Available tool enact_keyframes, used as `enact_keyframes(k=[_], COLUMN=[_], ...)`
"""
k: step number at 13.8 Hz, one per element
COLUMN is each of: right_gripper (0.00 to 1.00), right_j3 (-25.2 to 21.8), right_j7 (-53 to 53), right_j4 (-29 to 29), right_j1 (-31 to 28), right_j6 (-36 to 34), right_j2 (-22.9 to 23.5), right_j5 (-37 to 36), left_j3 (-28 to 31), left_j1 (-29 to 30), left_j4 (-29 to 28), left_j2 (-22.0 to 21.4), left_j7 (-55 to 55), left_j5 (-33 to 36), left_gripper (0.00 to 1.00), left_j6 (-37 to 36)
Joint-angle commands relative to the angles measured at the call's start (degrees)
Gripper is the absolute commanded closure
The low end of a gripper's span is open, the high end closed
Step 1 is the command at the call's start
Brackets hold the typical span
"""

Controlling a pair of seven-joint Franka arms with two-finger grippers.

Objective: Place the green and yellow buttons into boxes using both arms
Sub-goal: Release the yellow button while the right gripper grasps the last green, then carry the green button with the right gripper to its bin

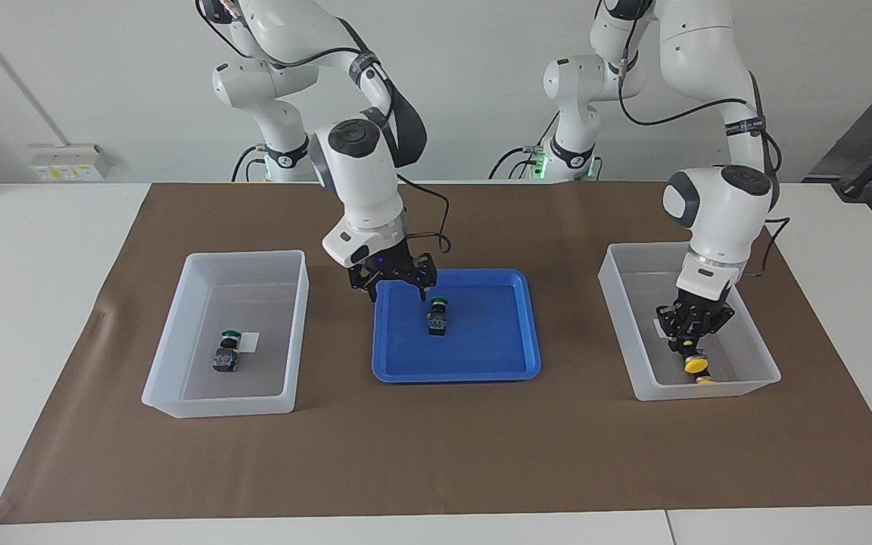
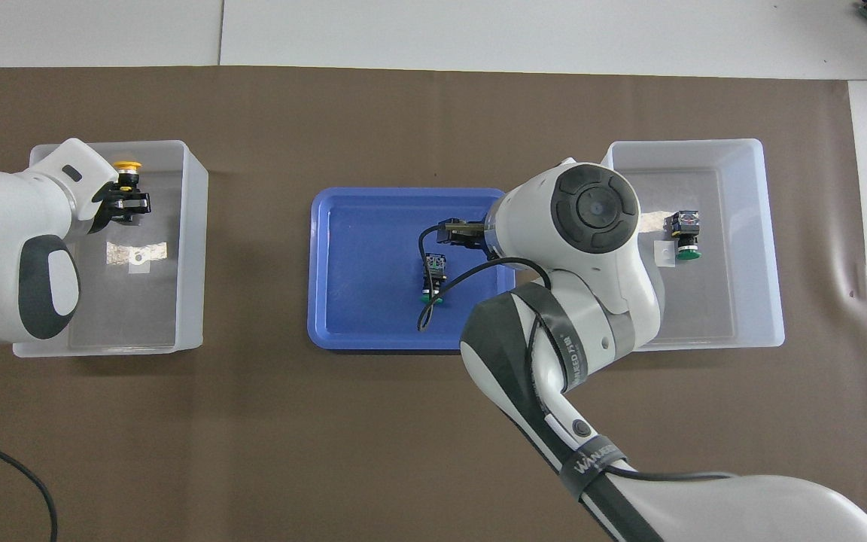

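Over the shallow blue plastic tray (image 1: pixel 406 363) at the middle of the brown paper mat (image 1: pixel 436 454), the right arm's black two-finger gripper (image 1: pixel 393 282) is held with its fingers spread apart and nothing between them. It hangs above the tray's side toward the right arm's end of the table, close to a green-capped push-button switch with a black-and-blue body (image 1: pixel 437 315) that lies on the tray floor, untouched, its cap pointing toward the robots.

At the left arm's end of the table, the left arm's black two-finger gripper (image 1: pixel 690 331) is lowered into a translucent white rectangular plastic bin (image 1: pixel 618 318). Its fingers are clamped on a yellow mushroom-capped push-button switch (image 1: pixel 695 362), which is held on its side, cap pointing away from the robots, low inside the bin. A second yellow-capped switch (image 1: pixel 705 378) is partly seen just beneath it on the bin floor; whether the two touch cannot be told.

At the right arm's end, a second translucent white plastic bin (image 1: pixel 179 341) holds another green-capped switch (image 1: pixel 227 350), lying beside a small white sticker (image 1: pixel 249 341) on the bin floor.
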Motion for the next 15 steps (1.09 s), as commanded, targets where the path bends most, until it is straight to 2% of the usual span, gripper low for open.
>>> enact_keyframes(k=[1,3,5,8,10,12,14,15], right_gripper=[0.0,0.0,0.0,0.0,0.0,0.03,0.18,0.36], right_j3=[-0.1,-0.1,0.0,0.0,0.0,0.1,0.0,0.0], right_j7=[3.8,7.6,9.1,9.0,9.1,9.3,9.8,9.9], right_j4=[1.3,2.3,1.6,1.0,1.0,0.4,-0.2,-0.2], right_j1=[2.4,4.6,5.3,5.4,5.6,5.8,6.1,6.1], right_j6=[2.1,4.9,6.0,6.6,6.6,9.2,10.5,10.5], right_j2=[3.9,7.4,8.8,9.7,10.3,10.8,11.2,11.2], right_j5=[-1.2,-4.5,-8.6,-8.7,-8.7,-8.7,-8.7,-8.7], left_j3=[-0.6,-0.6,-0.5,-0.5,-0.5,-0.5,-0.5,-0.7], left_j1=[0.9,0.9,1.0,0.9,0.3,0.2,0.0,-0.5], left_j4=[-0.2,-0.2,0.4,0.5,0.5,0.5,0.7,0.7], left_j2=[1.9,3.7,3.7,3.1,0.6,-3.8,-8.5,-11.0], left_j7=[1.2,1.0,1.2,1.0,1.0,0.7,1.0,1.0], left_j5=[0.1,0.1,0.1,0.1,0.1,0.1,0.2,0.2], left_gripper=[0.82,0.58,0.0,0.0,0.0,0.0,0.0,0.0], left_j6=[4.4,7.1,7.3,6.4,4.2,-4.9,-14.4,-18.1])
